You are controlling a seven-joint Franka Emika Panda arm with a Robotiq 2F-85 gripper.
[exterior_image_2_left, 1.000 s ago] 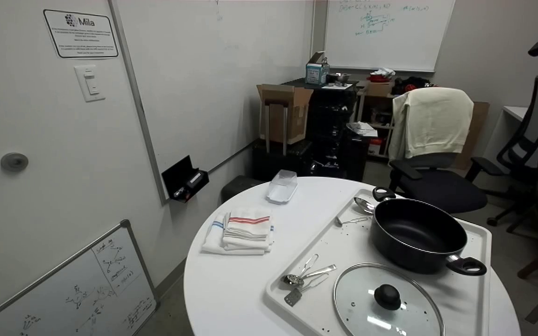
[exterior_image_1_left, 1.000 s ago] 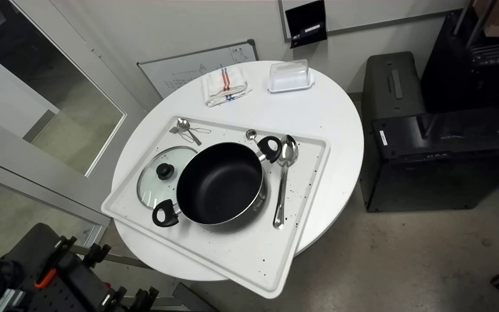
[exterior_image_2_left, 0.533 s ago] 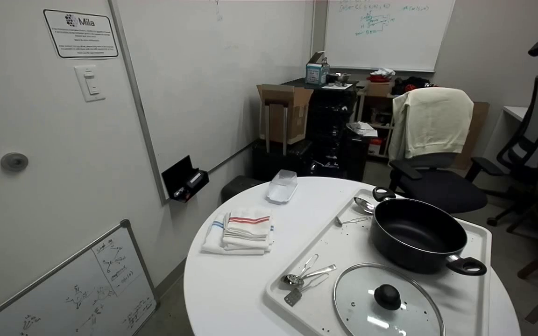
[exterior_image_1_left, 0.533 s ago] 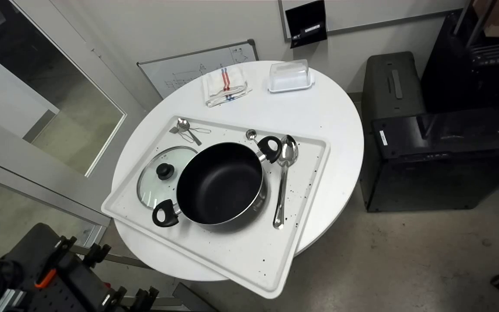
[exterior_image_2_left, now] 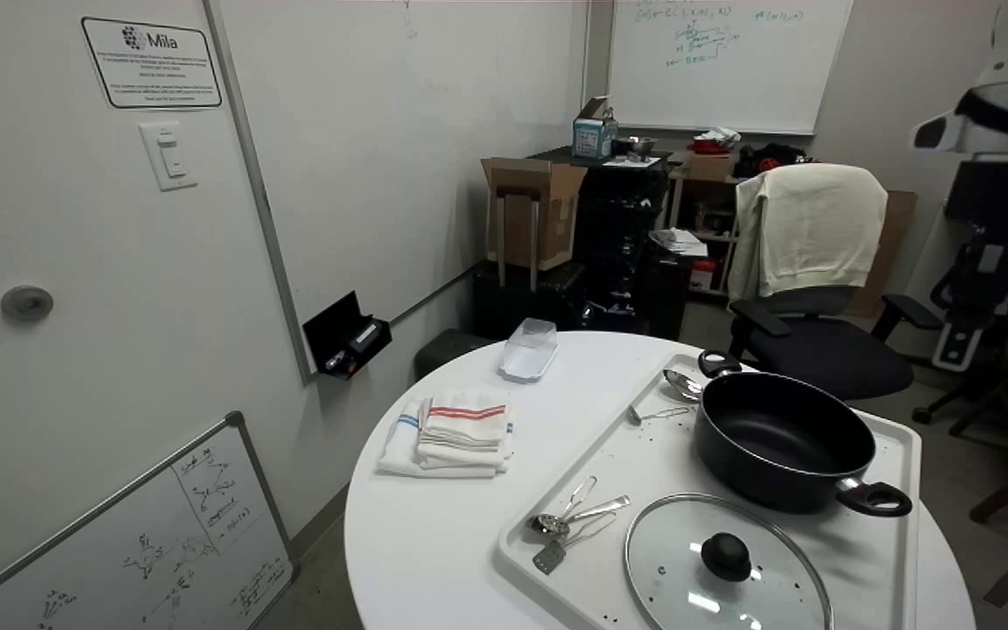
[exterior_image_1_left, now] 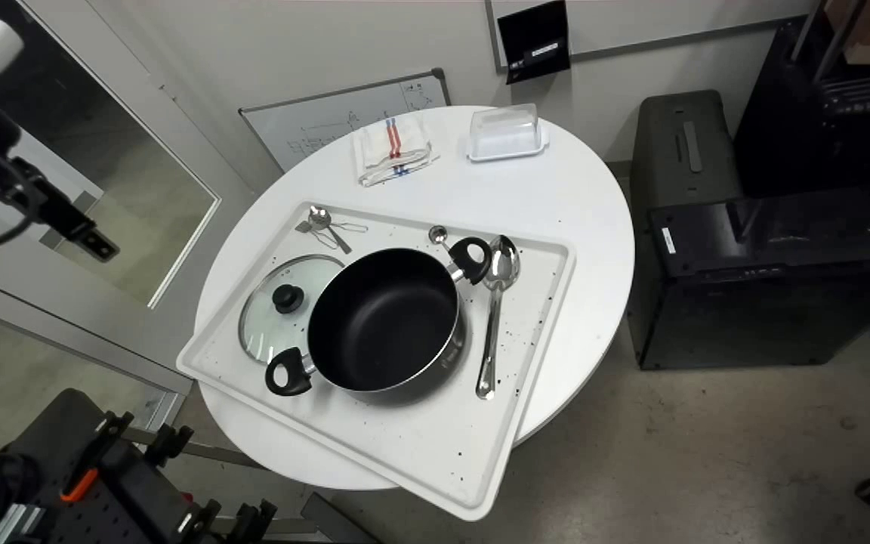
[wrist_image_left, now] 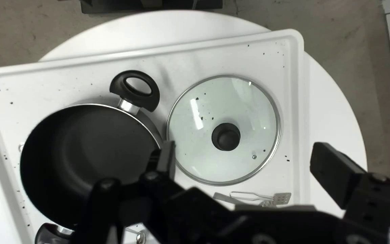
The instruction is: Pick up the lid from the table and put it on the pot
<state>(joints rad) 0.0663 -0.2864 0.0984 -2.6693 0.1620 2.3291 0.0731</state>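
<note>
Presently, the lid on the tray, just beside the black pot.
The gripper shows its jaws spread wide; in the wrist view the lid's dark knob appears between them, whereas in an exterior view the gripper stands well apart from the lid. The lid (clear glass with a silvery rim) lies flat, knob upward, near the small utensils. The pot stands upright with its dark inside facing up, one of its handles near the large spoon. The tray rests on the round white table, partly overhanging its edge; past the tray, in both exterior views, are folded towels and a white dish with a clear cover.
</note>
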